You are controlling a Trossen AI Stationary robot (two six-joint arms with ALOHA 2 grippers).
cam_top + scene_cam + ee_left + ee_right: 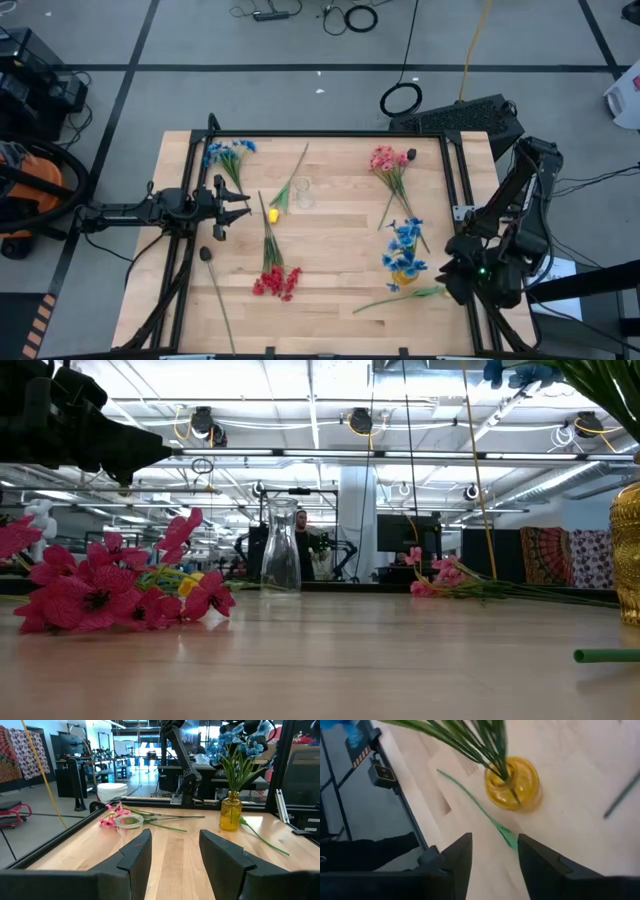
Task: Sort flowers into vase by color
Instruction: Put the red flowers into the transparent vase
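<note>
Right gripper (494,851) is hovering open over a loose green stem (475,805) beside the yellow vase (514,784) at right; left gripper (172,851) is waiting open; stem probably light, limp, best pinched mid-length.

This is a robotics lab or workshop hall: beyond the left gripper (172,860) stand another robot arm (181,760) on a bench, ceiling trusses (400,455) with strip lights, and cables (352,17) lying on the grey floor.
</note>
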